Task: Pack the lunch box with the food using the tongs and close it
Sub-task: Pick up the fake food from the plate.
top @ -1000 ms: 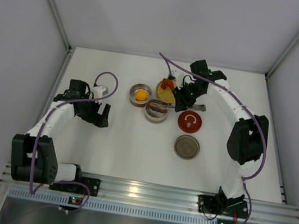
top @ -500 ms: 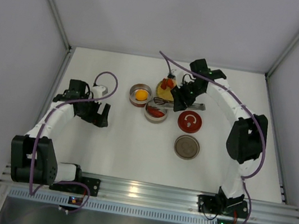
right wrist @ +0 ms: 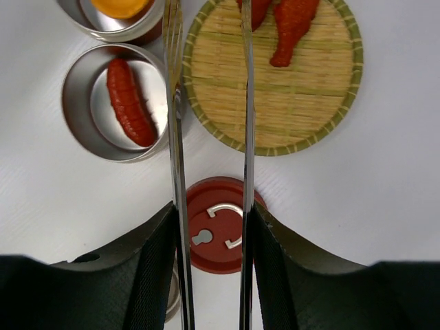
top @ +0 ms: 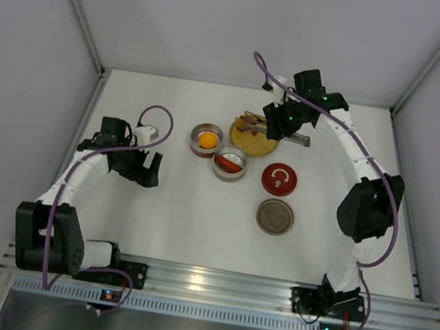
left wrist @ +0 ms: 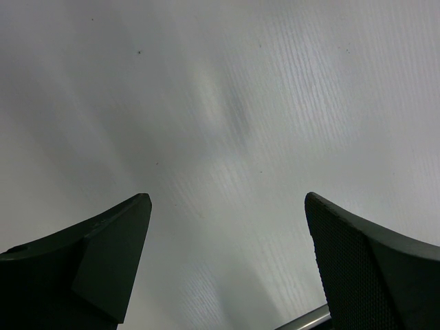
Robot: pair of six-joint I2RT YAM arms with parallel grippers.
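Note:
My right gripper [right wrist: 212, 227] is shut on the tongs [right wrist: 173, 103], whose two silver arms run forward, spread apart and empty. It hovers over the woven plate [top: 254, 137], which holds two red food pieces [right wrist: 292, 27]. Of the lunch box's two open tins, one [top: 229, 163] holds a red piece [right wrist: 128, 102] and the other [top: 206, 139] holds the orange ball [top: 207, 139]. My left gripper [left wrist: 227, 199] hangs open over bare table at the left [top: 142, 171].
A red lid [top: 279, 179] with a metal clasp lies right of the tins, below my right fingers [right wrist: 155, 275]. A round metal lid [top: 275, 216] lies nearer the front. White walls enclose the table on three sides.
The tongs let a red piece go into the nearer tin and spread open. My right arm then drew back over the woven plate. The left arm has not moved.

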